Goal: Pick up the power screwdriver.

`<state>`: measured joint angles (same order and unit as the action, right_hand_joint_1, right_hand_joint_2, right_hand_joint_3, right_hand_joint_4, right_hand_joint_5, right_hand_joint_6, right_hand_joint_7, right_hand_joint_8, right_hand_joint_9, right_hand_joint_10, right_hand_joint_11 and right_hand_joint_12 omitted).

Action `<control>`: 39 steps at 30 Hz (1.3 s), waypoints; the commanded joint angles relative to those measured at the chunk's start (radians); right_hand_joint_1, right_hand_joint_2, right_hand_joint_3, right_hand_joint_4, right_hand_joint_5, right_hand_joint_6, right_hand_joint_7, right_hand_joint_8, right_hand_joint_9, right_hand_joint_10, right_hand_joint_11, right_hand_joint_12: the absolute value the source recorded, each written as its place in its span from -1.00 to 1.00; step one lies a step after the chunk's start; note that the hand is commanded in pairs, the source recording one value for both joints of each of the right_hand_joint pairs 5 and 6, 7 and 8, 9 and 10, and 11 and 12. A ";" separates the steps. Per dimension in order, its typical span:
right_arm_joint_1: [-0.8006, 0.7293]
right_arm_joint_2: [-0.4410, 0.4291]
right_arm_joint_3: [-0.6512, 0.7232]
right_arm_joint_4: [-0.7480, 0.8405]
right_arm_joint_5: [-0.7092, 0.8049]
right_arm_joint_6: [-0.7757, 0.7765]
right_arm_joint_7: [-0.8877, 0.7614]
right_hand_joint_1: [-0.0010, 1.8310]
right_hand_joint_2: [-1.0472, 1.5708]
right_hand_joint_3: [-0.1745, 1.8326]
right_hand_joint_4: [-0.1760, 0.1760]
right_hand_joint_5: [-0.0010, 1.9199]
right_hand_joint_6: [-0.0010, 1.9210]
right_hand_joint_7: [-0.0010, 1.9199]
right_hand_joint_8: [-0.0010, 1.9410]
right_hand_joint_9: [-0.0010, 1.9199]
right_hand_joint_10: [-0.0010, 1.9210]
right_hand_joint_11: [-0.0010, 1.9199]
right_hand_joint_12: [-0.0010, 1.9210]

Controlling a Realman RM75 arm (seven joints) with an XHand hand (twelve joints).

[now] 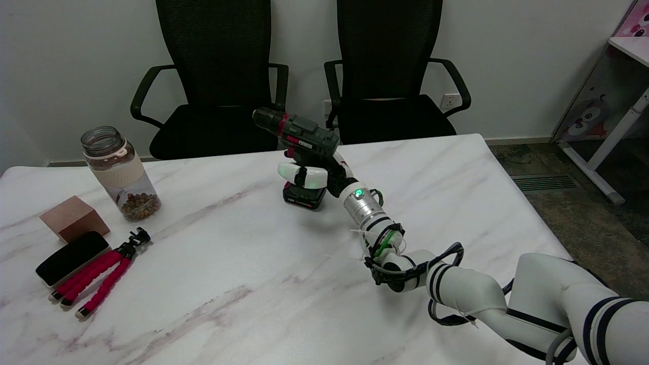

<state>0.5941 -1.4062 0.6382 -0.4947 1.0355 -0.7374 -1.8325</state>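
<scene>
right arm (481, 299) reaches in from lower right, forearm angled up-left, wrist (361, 203) LED green. right hand (317, 175) around the power screwdriver (299, 137) grip, white fingers (296, 174) curled across its front.

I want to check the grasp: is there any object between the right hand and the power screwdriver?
No. The right hand already has its fingers around the grip of the power screwdriver, with nothing visible between them.

Open marble table (243, 284) (left-edge clutter: jar (120, 172), tripod (101, 276))
</scene>
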 commanded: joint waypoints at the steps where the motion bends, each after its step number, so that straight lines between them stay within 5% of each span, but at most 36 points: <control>1: 0.001 0.000 0.000 0.001 0.000 0.010 0.005 0.16 -0.02 0.38 0.76 -0.39 -0.39 -0.39 -0.39 0.17 0.17 -0.24 -0.24; 6: 0.001 0.000 0.000 -0.001 0.000 0.012 0.005 0.16 0.04 0.40 0.79 -0.31 -0.31 -0.31 -0.32 0.25 0.25 -0.09 -0.09; 9: 0.001 0.000 0.000 -0.002 0.000 0.012 0.005 0.13 0.10 0.34 1.00 -0.19 -0.19 -0.19 -0.19 0.30 0.30 -0.05 -0.05; 12: 0.001 -0.001 0.000 -0.002 0.000 0.012 0.005 0.19 0.14 0.29 0.88 -0.06 -0.06 -0.06 -0.07 0.34 0.33 0.00 0.00; 18: 0.004 -0.002 0.000 -0.008 -0.005 0.024 0.005 0.17 0.19 0.32 0.99 0.05 0.05 0.05 0.03 0.40 0.39 0.10 0.10; 25: 0.009 -0.002 0.000 -0.011 -0.006 0.024 0.005 0.16 0.24 0.33 0.72 0.08 0.08 0.08 0.07 0.47 0.47 0.17 0.17; 28: 0.012 -0.001 0.000 -0.017 -0.006 0.024 0.005 0.16 0.26 0.33 0.09 0.12 0.12 0.12 0.11 0.52 0.52 0.21 0.21; 29: 0.012 -0.001 0.000 -0.020 -0.006 0.024 0.005 0.15 0.27 0.34 0.02 0.14 0.14 0.14 0.13 0.54 0.54 0.22 0.22; 39: 0.026 0.006 -0.015 -0.031 -0.012 0.027 0.007 0.13 0.27 0.43 -0.11 0.29 0.28 0.29 0.27 0.78 0.78 0.33 0.33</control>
<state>0.6031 -1.4060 0.6368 -0.5102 1.0292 -0.7151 -1.8273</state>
